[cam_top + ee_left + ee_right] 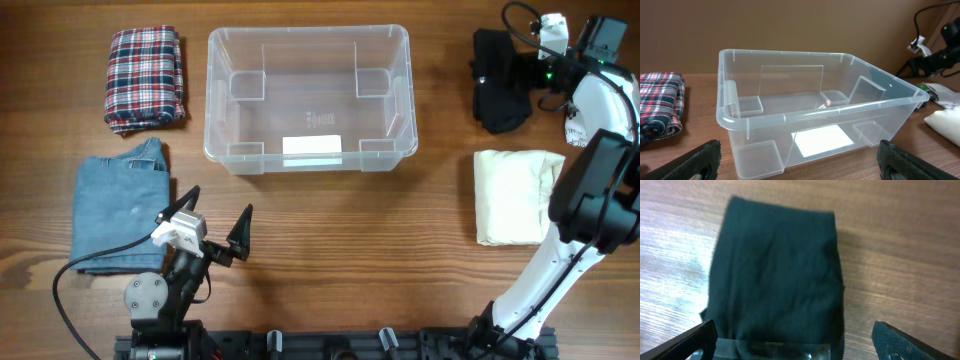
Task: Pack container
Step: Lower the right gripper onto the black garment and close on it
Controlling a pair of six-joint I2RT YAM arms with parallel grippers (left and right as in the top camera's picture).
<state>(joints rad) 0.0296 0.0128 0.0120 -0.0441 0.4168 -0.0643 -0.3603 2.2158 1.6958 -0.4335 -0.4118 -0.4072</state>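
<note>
Overhead: the container point(212, 100) is seen at table point(400, 250) centre-rear, upright, nothing inside, white label point(312, 147) at its near wall. A plaid garment point(146, 78) is laid to its left, a folded denim garment point(118, 215) nearer the robot on the same side. A black garment point(503, 92) and a cream garment point(515, 195) are laid to its right, well apart from it. The left gripper point(215, 212) is parked near the denim, jaws apart, nothing held. The right arm point(598, 100) is extended over the black garment.

Left wrist: the container fills the frame, aimed at squarely. Both fingertips point(695, 160) are seen at the bottom corners, spread wide.

Right wrist: the right gripper point(795, 340) is placed over the black garment, jaws wide apart, one finger at each bottom corner. Contact with the cloth cannot be told.
</note>
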